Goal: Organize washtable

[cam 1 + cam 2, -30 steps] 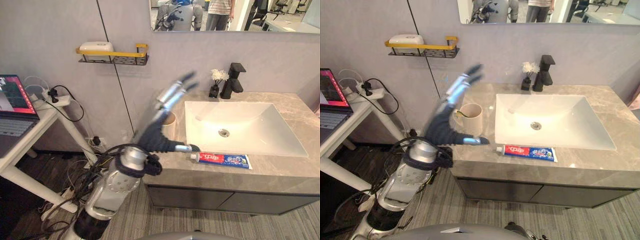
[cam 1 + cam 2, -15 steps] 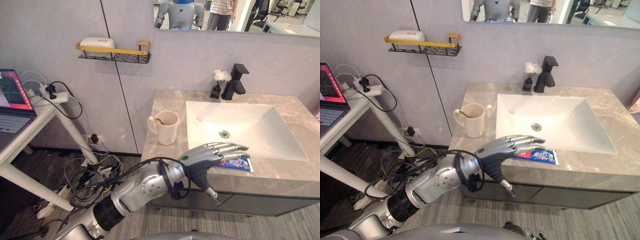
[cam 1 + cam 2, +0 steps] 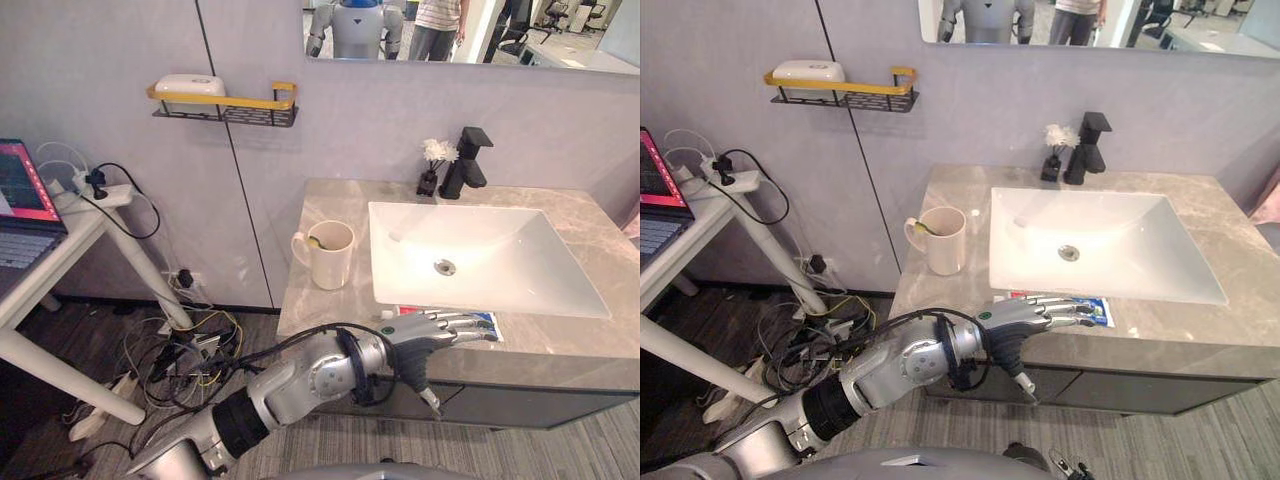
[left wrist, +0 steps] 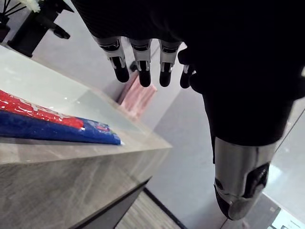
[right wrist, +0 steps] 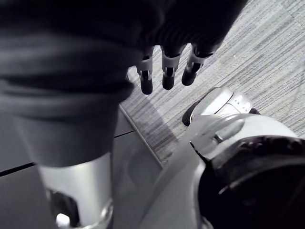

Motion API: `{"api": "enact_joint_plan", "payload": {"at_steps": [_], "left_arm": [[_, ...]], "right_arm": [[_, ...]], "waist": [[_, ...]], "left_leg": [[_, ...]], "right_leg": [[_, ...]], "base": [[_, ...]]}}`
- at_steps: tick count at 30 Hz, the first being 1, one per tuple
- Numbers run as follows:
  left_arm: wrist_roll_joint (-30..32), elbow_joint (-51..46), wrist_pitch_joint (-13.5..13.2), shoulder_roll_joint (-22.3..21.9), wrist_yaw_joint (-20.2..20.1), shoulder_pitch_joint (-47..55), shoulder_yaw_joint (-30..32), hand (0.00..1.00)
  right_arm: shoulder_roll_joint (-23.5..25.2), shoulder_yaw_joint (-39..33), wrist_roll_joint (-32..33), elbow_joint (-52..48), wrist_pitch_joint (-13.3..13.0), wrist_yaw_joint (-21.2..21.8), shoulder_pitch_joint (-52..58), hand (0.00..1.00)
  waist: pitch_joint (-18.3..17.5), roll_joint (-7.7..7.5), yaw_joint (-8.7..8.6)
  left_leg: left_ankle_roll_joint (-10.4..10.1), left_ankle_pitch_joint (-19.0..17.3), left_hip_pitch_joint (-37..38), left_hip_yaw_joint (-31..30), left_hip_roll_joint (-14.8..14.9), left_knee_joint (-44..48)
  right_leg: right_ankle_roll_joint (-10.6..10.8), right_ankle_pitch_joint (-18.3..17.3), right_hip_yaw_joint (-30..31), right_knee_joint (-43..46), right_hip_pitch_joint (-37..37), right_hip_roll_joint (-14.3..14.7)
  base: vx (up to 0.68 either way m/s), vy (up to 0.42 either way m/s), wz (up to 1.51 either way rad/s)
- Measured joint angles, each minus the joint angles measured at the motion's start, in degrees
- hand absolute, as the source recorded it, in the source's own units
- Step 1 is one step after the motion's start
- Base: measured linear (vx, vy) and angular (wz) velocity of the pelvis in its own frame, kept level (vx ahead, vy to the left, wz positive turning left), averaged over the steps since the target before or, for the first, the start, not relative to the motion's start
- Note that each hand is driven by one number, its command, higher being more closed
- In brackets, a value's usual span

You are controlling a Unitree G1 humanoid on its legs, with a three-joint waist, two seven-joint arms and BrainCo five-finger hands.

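Right wrist view: closest in, the right hand [image 5: 165, 71] hangs low over striped floor, its fingers straight, relaxed and side by side, holding nothing.

Next out, the left arm reaches across to the front edge of the counter [image 3: 318, 205]. The left hand [image 3: 418, 338] hovers flat above it, palm down. Its fingers [image 3: 460, 322] are straight and close together in a row, stretched out over the toothpaste [image 4: 47, 125], and its thumb [image 3: 425, 392] points down past the counter's edge. The toothpaste is a red and blue tube. It lies flat along the front strip of the counter, just before the sink [image 3: 500, 255], with its length parallel to the edge. From the head only its two ends show past the hand. In the left wrist view the dark fingertips [image 4: 144, 76] hang clear of the tube with open space between, so nothing is pinched or gripped.

Further back on the counter, left of the sink, a cream mug [image 3: 328, 256] stands upright with its handle turned to the left. Something small and yellowish sits inside; I cannot tell what.

At the sink's back rim stands a black tap [image 3: 468, 160], and just beside it a small dark vase [image 3: 432, 168] of white flowers.

On the wall to the left a yellow-railed shelf [image 3: 232, 108] carries a white box [image 3: 190, 88]. Off to the left, a laptop [image 3: 18, 200] sits open on a white table [image 3: 55, 265]. Above the tap, the mirror [image 3: 520, 35] shows a person [image 3: 436, 16] standing in the room.
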Motion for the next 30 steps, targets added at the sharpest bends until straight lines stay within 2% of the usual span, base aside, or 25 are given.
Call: {"api": "enact_joint_plan", "payload": {"at_steps": [13,20,30], "left_arm": [[0.6,1.9,0.4,-4.1,4.0,-0.5,0.2,0.00],[0.6,8.6,1.5,-6.9,4.5,-4.0,0.1,0.00],[0.6,15.6,2.8,-8.7,4.8,-6.5,0.1,0.00]], "right_arm": [[0.3,-1.5,0.0,0.0,0.0,-0.7,0.0,0.00],[0.5,-2.3,0.1,0.0,0.0,-1.3,0.1,0.00],[0.6,-3.6,0.5,-0.4,0.0,-1.7,0.5,0.00]], "waist": [[-0.4,0.19,-1.27],[-0.7,0.55,-1.50],[-1.0,1.00,-1.80]], "left_leg": [[0.0,0.0,-0.2,0.8,0.0,0.1],[0.0,0.0,0.0,1.1,0.0,0.0],[0.0,0.0,-0.4,1.2,0.0,-0.2]], "right_leg": [[0.3,0.2,0.7,0.2,-0.6,0.0],[0.3,0.2,1.0,0.2,-0.7,0.1],[0.3,0.2,1.1,0.3,-1.4,0.1]], "base": [[0.00,0.001,-0.01],[0.00,0.002,-0.02],[0.00,0.000,0.00]]}}
